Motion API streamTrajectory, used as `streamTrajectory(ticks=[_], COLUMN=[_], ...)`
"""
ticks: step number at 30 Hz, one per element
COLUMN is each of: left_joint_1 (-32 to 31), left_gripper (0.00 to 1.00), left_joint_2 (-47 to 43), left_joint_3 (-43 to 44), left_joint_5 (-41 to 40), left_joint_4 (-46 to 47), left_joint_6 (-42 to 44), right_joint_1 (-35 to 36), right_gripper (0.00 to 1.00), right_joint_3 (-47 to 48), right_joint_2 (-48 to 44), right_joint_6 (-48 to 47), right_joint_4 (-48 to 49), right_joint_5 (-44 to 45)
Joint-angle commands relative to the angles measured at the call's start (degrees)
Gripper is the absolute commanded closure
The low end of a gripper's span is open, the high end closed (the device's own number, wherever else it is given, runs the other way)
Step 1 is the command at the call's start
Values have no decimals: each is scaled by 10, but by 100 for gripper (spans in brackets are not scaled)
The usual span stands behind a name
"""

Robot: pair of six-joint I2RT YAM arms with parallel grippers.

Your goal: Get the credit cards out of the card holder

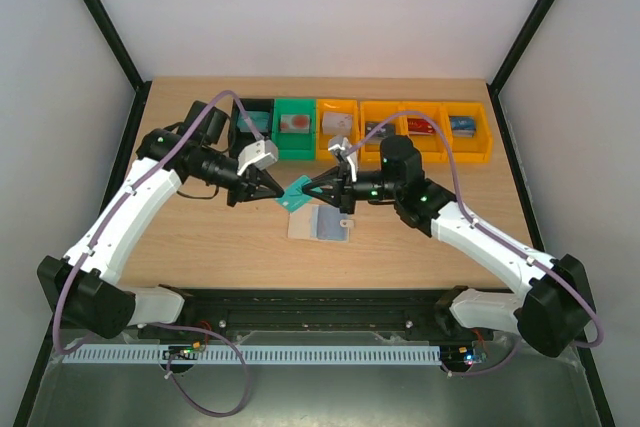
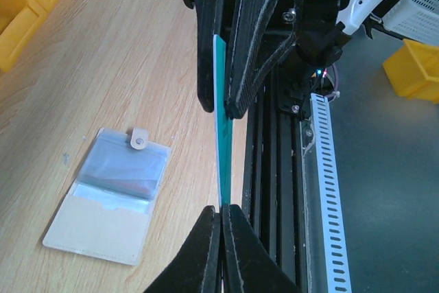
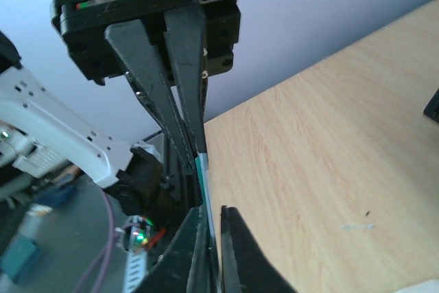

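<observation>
A teal credit card (image 1: 295, 195) hangs edge-on above the table between both grippers. My left gripper (image 2: 221, 214) is shut on one end of the card (image 2: 223, 162). My right gripper (image 3: 214, 214) is closed round the other end of the card (image 3: 202, 169), with only a sliver of gap beside one finger. In the top view the left gripper (image 1: 280, 192) and right gripper (image 1: 308, 189) meet tip to tip. The card holder (image 1: 320, 224) lies open and flat on the wood just below them, its snap tab (image 2: 139, 141) sticking out.
A row of bins stands at the back: black (image 1: 252, 119), green (image 1: 294, 127) and several orange ones (image 1: 420, 129), each with a card inside. The black rail (image 2: 274, 169) runs along the table's near edge.
</observation>
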Motion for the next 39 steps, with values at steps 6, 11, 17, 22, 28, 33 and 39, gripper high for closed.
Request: streamTrajectory(ticks=[6, 11, 17, 22, 28, 33, 39], left_joint_1=[0, -2, -126, -273, -309, -310, -343], left_gripper=[56, 7, 10, 15, 27, 18, 10], left_joint_2=[-13, -9, 23, 51, -32, -203, -247], left_joint_3=[0, 6, 110, 92, -70, -248, -406], left_joint_5=[-63, -269, -472, -680, -892, -736, -689], left_joint_4=[88, 189, 189, 197, 416, 589, 846], left_joint_6=[-92, -188, -132, 7, 265, 521, 620], right_joint_1=[7, -21, -21, -16, -14, -11, -8], right_gripper=[98, 98, 98, 98, 98, 98, 99], right_joint_3=[-3, 10, -36, -39, -60, -63, -70], right_joint_2=[7, 56, 85, 109, 92, 60, 26], right_joint_6=[101, 344, 598, 709, 762, 752, 752], right_joint_4=[82, 84, 258, 325, 332, 317, 331], right_joint_5=[72, 236, 334, 356, 383, 409, 416])
